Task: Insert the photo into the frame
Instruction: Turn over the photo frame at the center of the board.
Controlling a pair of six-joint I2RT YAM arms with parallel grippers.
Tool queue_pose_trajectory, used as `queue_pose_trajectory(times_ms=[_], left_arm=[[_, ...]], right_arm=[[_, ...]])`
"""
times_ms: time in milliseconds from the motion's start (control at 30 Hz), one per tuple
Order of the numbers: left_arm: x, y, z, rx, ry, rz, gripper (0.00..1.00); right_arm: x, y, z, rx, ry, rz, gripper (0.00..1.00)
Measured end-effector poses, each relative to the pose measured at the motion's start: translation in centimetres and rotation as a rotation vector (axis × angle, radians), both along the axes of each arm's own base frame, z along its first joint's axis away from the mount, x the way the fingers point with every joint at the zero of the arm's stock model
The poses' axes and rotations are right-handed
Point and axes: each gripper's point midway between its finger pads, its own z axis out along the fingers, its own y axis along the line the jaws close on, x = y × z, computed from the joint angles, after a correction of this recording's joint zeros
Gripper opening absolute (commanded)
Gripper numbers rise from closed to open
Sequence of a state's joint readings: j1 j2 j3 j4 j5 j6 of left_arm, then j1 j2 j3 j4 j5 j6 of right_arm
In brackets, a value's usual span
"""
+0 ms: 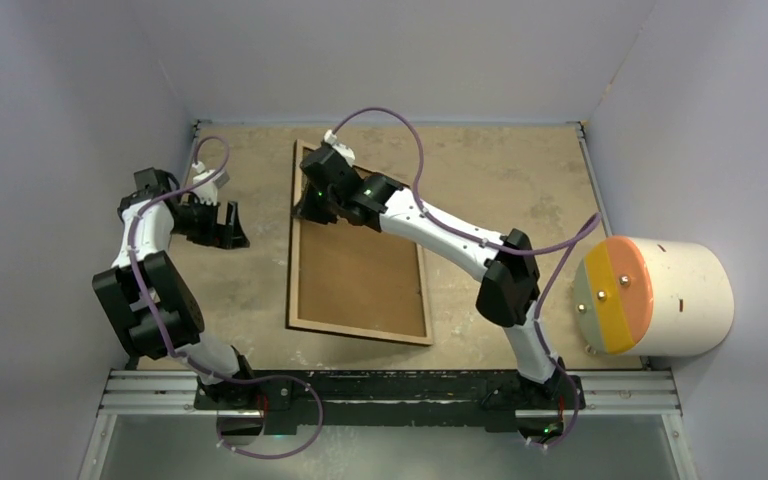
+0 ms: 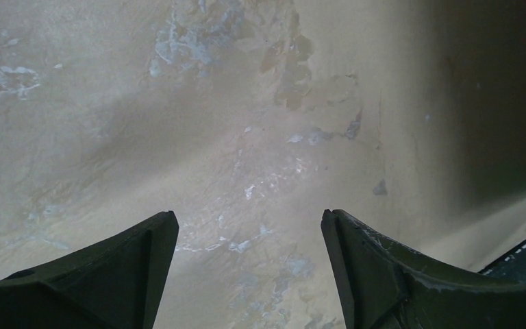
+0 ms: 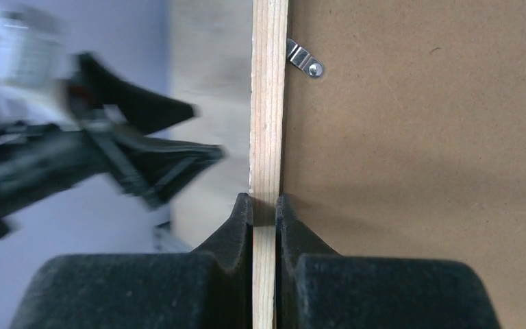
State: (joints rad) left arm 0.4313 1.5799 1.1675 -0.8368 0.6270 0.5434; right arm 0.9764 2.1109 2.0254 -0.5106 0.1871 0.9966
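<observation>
The frame (image 1: 360,332) is tilted back-up in the middle of the table with its left side lifted, its light wood rim around a brown backing board (image 1: 360,270). My right gripper (image 1: 305,210) is shut on the frame's left rim near its far end. In the right wrist view the gripper (image 3: 265,202) pinches the wood rim (image 3: 268,103) between both fingers, with the backing board (image 3: 418,137) to the right. My left gripper (image 1: 232,225) is open and empty over bare table left of the frame; its wrist view (image 2: 250,223) shows only tabletop. The photo is not in view.
A metal clip (image 3: 305,60) sits on the backing board by the rim. A white cylinder with an orange and yellow face (image 1: 655,297) lies at the table's right edge. Grey walls close in the left, far and right sides. The worn tabletop (image 2: 246,123) surrounds the frame.
</observation>
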Motion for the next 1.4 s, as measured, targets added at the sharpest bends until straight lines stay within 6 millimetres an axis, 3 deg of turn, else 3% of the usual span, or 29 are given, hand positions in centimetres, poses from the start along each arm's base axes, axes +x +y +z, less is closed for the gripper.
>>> queue_pose_trajectory(times_ms=[133, 233, 367, 467, 633, 867, 1067, 1233, 1400], left_arm=[[-0.3, -0.8, 0.7, -0.044, 0.002, -0.010, 0.81], [-0.3, -1.3, 2.1, -0.069, -0.017, -0.020, 0.80], [0.2, -2.0, 5.3, -0.092, -0.090, -0.035, 0.78], [0.5, -2.5, 8.0, -0.105, -0.152, -0.052, 0.78], [1.1, -4.4, 12.7, -0.117, -0.256, -0.082, 0.77], [2.6, -14.4, 16.4, -0.139, -0.321, -0.281, 0.75], [4.1, -19.1, 17.5, -0.120, -0.335, -0.344, 0.74], [4.6, -23.9, 18.2, -0.098, -0.343, -0.415, 0.74], [4.3, -28.9, 18.2, -0.078, -0.350, -0.505, 0.74]], right_arm=[[-0.3, 2.6, 6.2, 0.203, -0.008, 0.028, 0.00], [-0.7, 4.0, 9.0, 0.314, -0.002, 0.057, 0.00], [-0.9, 4.9, 10.4, 0.427, 0.014, 0.090, 0.00], [-1.4, 4.2, 10.7, 0.504, 0.043, 0.104, 0.00], [-0.4, 0.2, 12.7, 0.643, 0.061, 0.077, 0.00], [2.2, -4.3, 14.4, 0.782, 0.073, 0.021, 0.00], [2.5, -9.4, 14.7, 0.808, 0.069, -0.017, 0.00], [2.2, -14.4, 14.6, 0.823, 0.069, -0.039, 0.25], [2.5, -18.1, 14.5, 0.781, 0.055, -0.058, 0.51]])
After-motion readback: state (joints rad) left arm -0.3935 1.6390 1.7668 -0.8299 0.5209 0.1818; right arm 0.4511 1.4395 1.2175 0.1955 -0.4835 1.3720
